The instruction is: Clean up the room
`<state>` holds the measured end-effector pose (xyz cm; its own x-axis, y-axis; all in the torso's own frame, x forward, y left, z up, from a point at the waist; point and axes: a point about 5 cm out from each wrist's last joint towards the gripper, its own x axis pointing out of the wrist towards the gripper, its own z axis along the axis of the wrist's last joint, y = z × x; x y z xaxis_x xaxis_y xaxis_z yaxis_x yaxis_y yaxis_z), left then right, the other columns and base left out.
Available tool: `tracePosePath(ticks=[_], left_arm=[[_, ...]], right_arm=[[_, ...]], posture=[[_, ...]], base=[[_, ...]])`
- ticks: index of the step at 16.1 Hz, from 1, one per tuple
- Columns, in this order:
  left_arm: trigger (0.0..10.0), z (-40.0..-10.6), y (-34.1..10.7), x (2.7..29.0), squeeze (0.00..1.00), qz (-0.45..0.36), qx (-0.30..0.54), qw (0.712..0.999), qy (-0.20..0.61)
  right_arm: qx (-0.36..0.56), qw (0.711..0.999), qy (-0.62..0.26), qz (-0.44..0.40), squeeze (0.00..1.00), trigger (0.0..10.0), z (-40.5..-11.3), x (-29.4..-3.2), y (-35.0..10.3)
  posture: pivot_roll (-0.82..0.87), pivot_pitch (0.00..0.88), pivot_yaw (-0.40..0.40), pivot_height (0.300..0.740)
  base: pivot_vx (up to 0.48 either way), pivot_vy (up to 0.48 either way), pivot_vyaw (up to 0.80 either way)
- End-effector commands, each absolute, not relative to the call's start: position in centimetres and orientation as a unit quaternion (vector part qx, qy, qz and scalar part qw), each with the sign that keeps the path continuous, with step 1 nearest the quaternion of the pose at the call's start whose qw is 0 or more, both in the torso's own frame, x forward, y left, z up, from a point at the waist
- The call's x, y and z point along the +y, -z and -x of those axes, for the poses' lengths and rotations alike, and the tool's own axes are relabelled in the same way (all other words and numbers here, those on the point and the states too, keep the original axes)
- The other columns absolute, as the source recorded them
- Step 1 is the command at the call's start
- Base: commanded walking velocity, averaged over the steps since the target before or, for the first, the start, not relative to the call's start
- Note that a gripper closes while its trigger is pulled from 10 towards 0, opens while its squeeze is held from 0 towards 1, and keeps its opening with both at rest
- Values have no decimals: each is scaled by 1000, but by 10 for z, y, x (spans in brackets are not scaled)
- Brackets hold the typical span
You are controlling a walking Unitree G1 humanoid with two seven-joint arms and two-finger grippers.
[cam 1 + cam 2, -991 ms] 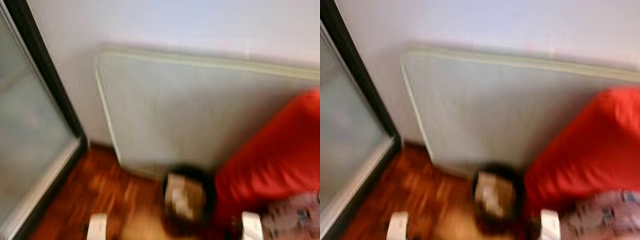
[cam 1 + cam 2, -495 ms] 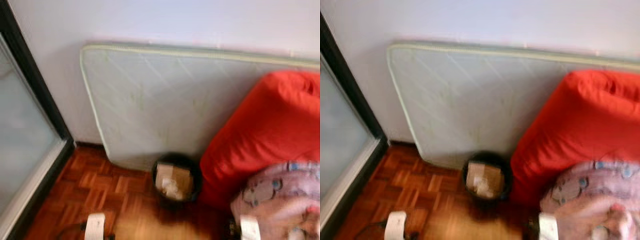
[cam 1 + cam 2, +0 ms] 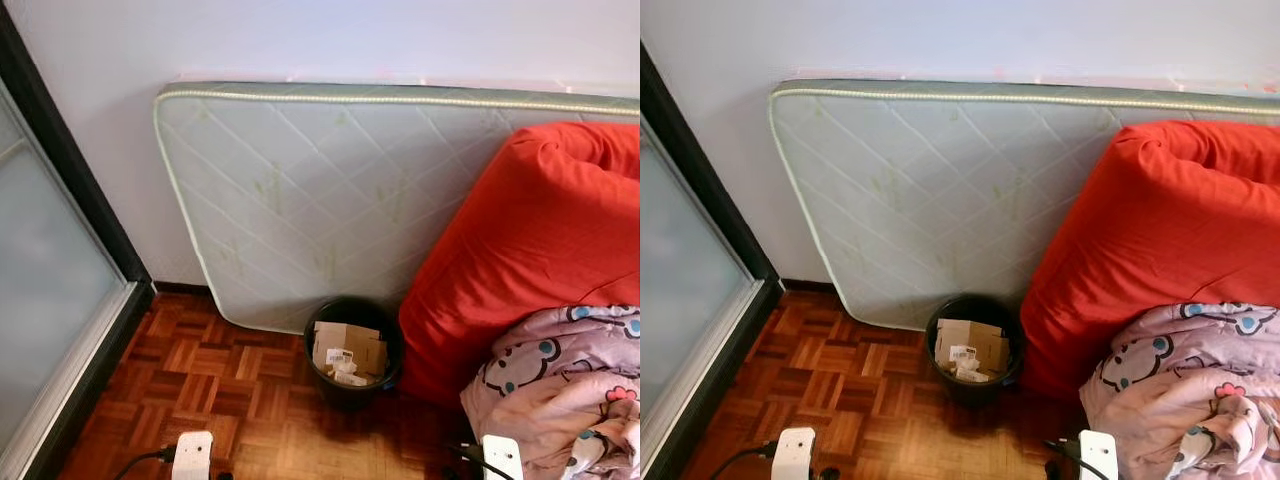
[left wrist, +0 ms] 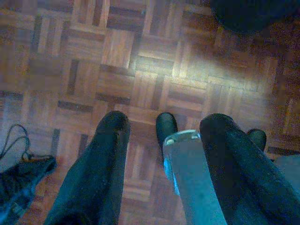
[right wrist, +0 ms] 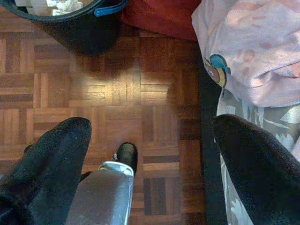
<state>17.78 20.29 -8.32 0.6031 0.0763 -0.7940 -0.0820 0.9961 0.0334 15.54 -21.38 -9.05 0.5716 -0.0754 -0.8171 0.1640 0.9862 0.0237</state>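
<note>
left pincer [image 4: 161,136] and right pincer [image 5: 145,136]: both spread, empty, low over the floor [image 3: 230,390]. blanket [image 3: 560,390]: right, near. bin [image 3: 352,350]: ahead, holding cardboard [image 3: 348,350], touching the mattress [image 3: 330,200]. advice: step closer before reaching for anything.

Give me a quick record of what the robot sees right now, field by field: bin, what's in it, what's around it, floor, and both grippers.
bin: black wastebasket standing on the floor
contents: cardboard pieces and crumpled paper
behind bin: pale quilted mattress leaning on the wall
right of bin: red cushion, pink cartoon blanket lower down
left side: glass sliding door
floor: wood parquet
left gripper: open, empty, above floor
right gripper: open, empty, near blanket
</note>
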Motion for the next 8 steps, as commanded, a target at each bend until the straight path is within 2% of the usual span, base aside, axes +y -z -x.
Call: tracePosePath(ticks=[1, 8], left_arm=[[10000, -177, 83, 203, 0, 2, 441, 896, -45], [10000, -177, 83, 206, 0, -2, 440, 896, -49]], right_arm=[[456, 886, 69, -55, 0, 10000, -154, -214, 91], [463, 882, 65, -55, 0, 10000, -152, -213, 92]], posture=[[-53, 0, -15, 740], [-50, 0, -17, 740]], base=[[0, 0, 0], [0, 0, 0]])
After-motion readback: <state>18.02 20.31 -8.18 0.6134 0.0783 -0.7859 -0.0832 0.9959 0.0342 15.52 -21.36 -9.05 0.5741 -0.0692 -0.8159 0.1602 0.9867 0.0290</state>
